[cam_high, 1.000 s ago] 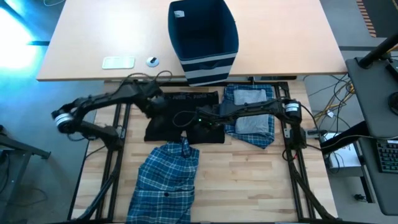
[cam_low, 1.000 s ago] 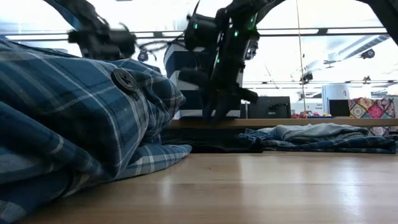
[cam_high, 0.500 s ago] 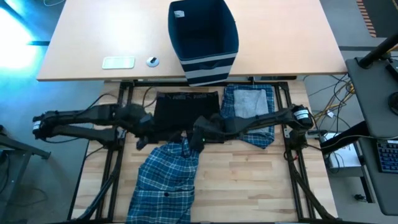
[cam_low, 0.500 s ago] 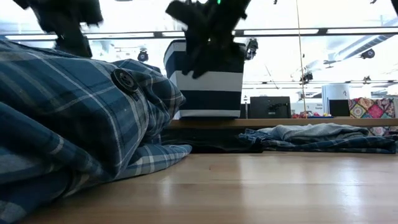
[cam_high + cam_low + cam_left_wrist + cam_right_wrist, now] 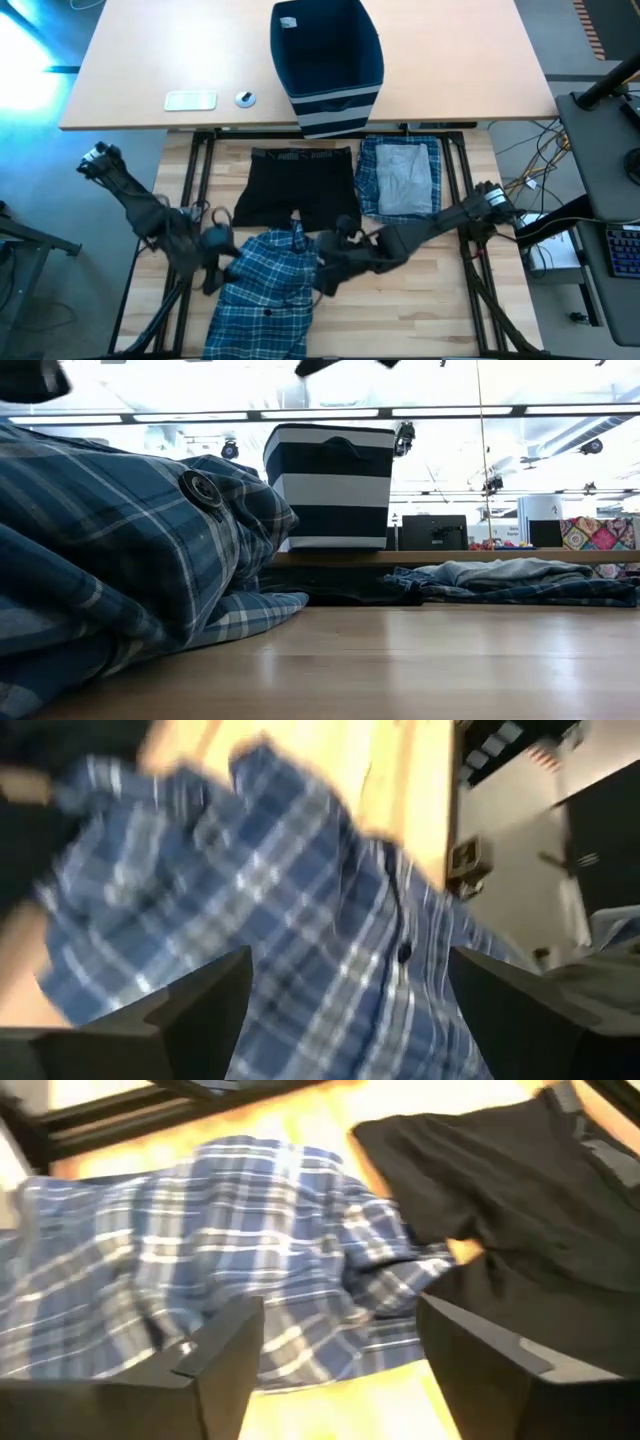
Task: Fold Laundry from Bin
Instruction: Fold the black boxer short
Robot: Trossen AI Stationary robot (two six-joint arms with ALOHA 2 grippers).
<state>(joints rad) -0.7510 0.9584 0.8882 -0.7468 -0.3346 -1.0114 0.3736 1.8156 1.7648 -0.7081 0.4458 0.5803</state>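
From above, the left claw (image 5: 212, 272) and right claw (image 5: 327, 277) were seen flanking the plaid shirt (image 5: 265, 295) on the bench (image 5: 400, 300); black piece (image 5: 298, 188) and folded plaid stack (image 5: 400, 180) lay behind, bin (image 5: 326, 65) beyond. At bench height, shirt (image 5: 110, 550) was nearest and bin (image 5: 330, 485) farthest. Both wrist views showed fingers (image 5: 190, 1010) (image 5: 215, 1355) spread, nothing grasped.

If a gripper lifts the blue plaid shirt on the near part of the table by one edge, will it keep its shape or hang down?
The plaid shirt will probably hang limp: it already lies bunched in soft folds. It looks light, being thin cloth. Its button and loose edges may snag, so lifted by one edge it would likely drag over the table.
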